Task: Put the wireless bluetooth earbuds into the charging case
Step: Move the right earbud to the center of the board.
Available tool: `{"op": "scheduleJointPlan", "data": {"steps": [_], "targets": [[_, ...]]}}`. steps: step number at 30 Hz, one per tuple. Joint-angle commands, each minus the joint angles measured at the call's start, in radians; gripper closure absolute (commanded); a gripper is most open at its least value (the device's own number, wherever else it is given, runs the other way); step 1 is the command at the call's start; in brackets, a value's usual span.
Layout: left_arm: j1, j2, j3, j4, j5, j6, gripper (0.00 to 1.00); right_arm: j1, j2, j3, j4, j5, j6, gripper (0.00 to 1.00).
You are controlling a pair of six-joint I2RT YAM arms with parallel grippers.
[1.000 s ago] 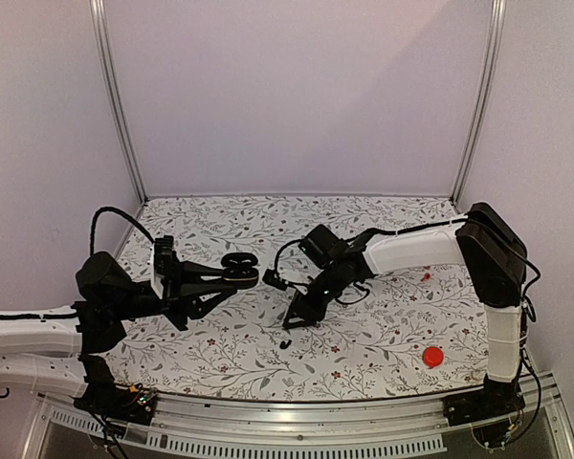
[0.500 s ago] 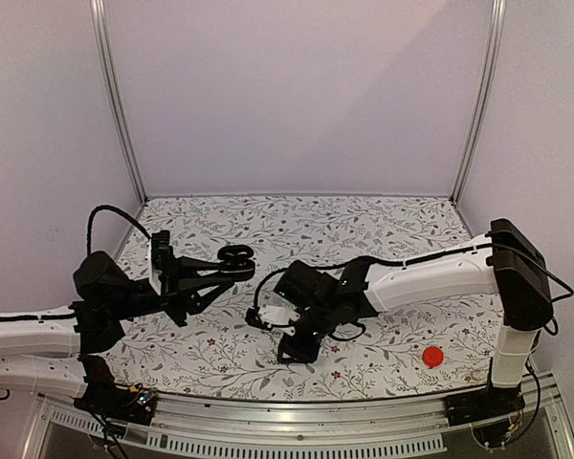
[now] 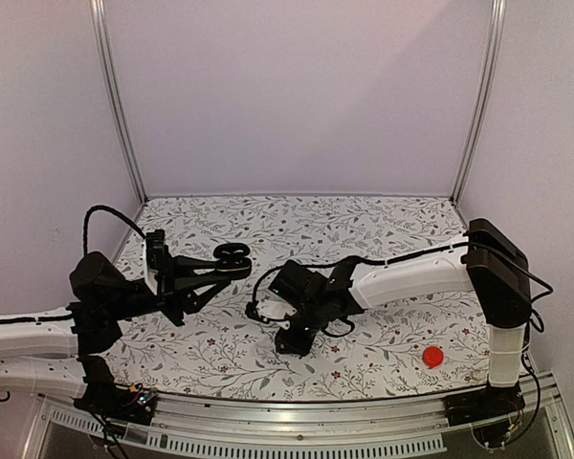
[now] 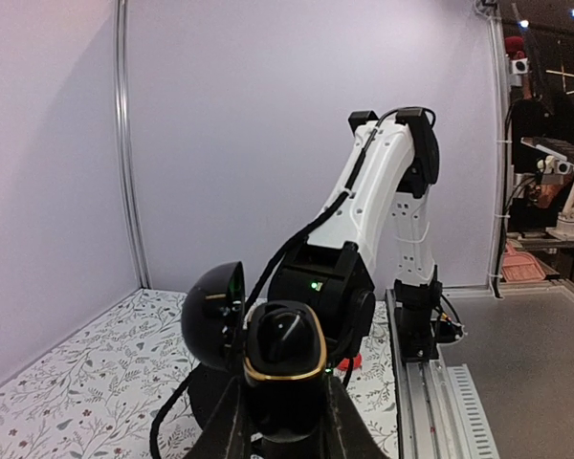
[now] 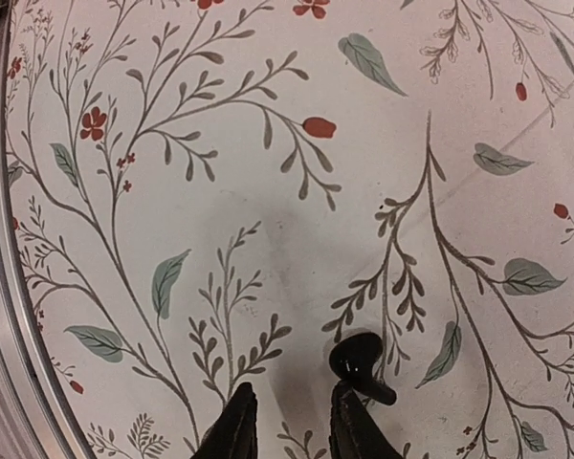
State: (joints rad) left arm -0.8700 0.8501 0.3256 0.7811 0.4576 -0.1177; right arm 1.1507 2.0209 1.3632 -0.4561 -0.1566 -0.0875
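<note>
As left hand (image 4: 285,394) grips it, charging case (image 4: 285,352) open, halves side-by-side

We see a white bench (image 3: 364,222) with a print of gray leaves and little red flowers all over it. A flat red disc (image 3: 432,357) lies near its front right corner. One small black earbud (image 5: 361,366) lies on the print too.

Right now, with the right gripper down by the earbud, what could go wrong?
1. The earbud sits off-centre at the right gripper, by one finger rather than in the gap; closing may flick it away.
2. The left gripper pinches the glossy open case in mid-air; it could slip or tilt during insertion.
</note>
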Motion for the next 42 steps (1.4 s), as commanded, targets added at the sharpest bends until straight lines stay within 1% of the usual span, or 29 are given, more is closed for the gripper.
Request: {"op": "scheduleJointPlan", "data": {"steps": [1,6,10,13,20,23,26,28,33,35,38,42], "targets": [[0.012,-0.005,-0.014,0.005,-0.011,-0.003,0.83,-0.040,0.032,0.052,0.007,0.017,-0.014,0.74],[0.012,0.000,-0.014,0.008,-0.010,-0.003,0.83,-0.081,0.052,0.095,0.014,-0.038,-0.033,0.74],[0.012,-0.003,-0.016,0.006,-0.014,-0.003,0.83,-0.108,0.079,0.147,-0.024,-0.036,-0.048,0.73],[0.014,-0.007,-0.016,0.005,-0.014,-0.003,0.83,-0.108,0.091,0.199,-0.102,-0.031,-0.061,0.72],[0.013,-0.010,-0.017,0.004,-0.010,-0.009,0.83,-0.082,0.111,0.339,-0.355,0.017,-0.103,0.67],[0.014,-0.004,-0.017,0.014,-0.004,-0.014,0.83,-0.070,0.161,0.446,-0.478,0.057,-0.112,0.65],[0.013,-0.002,-0.014,0.012,0.001,-0.014,0.83,-0.049,0.221,0.532,-0.557,0.096,-0.113,0.64],[0.013,-0.007,-0.014,0.012,0.003,-0.015,0.83,-0.036,0.250,0.563,-0.582,0.113,-0.116,0.63],[0.014,-0.007,-0.017,0.015,0.000,-0.015,0.83,-0.005,0.307,0.595,-0.610,0.209,-0.117,0.59],[0.014,-0.002,-0.015,0.017,0.001,-0.015,0.83,0.004,0.316,0.597,-0.611,0.218,-0.121,0.58],[0.014,0.001,-0.014,0.019,0.003,-0.015,0.83,0.010,0.321,0.599,-0.608,0.219,-0.122,0.59],[0.014,-0.002,-0.016,0.023,-0.002,-0.014,0.83,0.012,0.328,0.597,-0.598,0.227,-0.128,0.62]]}}
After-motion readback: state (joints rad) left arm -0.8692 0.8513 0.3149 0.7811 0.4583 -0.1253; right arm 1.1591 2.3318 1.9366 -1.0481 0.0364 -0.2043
